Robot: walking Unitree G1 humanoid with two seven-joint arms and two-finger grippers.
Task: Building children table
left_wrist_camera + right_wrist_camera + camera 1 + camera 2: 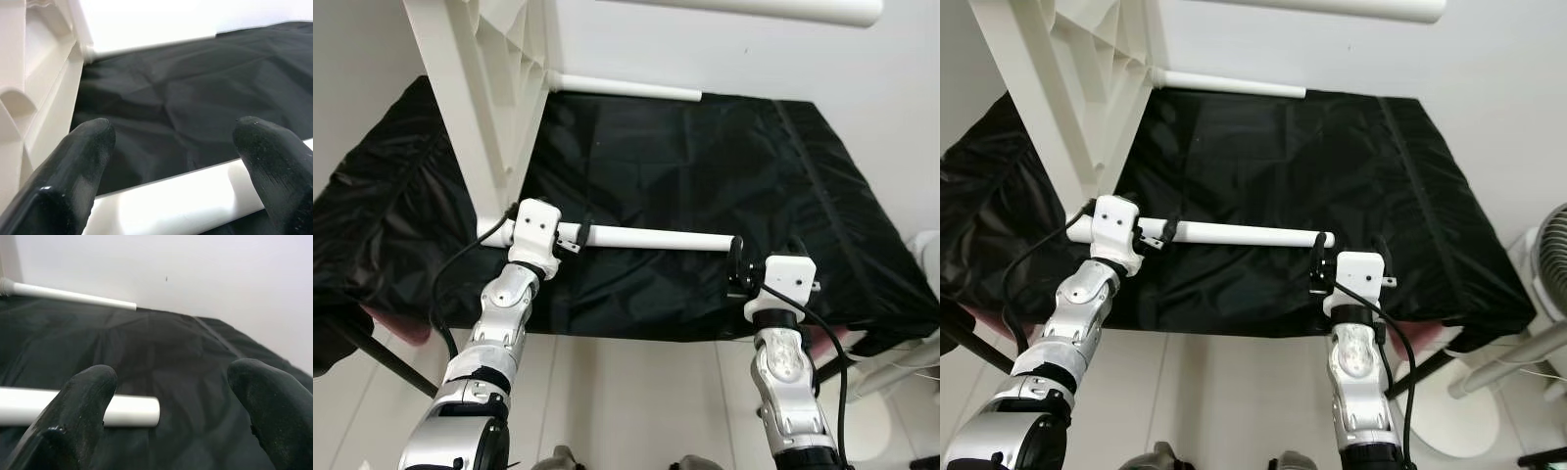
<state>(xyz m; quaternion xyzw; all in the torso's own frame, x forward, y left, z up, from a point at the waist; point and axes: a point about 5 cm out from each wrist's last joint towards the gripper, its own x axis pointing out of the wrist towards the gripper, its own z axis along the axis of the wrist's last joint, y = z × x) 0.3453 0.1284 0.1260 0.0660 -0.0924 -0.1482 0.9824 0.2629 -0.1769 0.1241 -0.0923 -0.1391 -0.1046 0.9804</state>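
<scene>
A white wall backs a bench (862,225) draped in wrinkled black cloth (705,176), with pale floor tiles in front of it. On the cloth, the white table top (484,88) stands tipped up on its edge at the robot's left, its ribbed underside showing. A white leg tube (646,238) runs out from its lower corner, lying level along the front of the bench toward the right. A second white tube (626,88) juts from the panel farther back, near the wall, and a third (754,8) crosses the top of the head views.

The left gripper (576,239) sits at the joint end of the front tube, close beside the panel. In the left wrist view its fingers (73,166) stand apart with the tube between them, not yet pinched. The right gripper (736,262) waits just at the tube's free end; in its wrist view the fingers (83,406) are also spread wide, with the tube's end just ahead of them.

The likely step is seating or steadying this leg in its socket. With neither gripper clamped on, a push along the tube could skid it on the slick cloth or cock it in the joint. The upright panel looks unsupported too, so a sideways shove might tip it over.
</scene>
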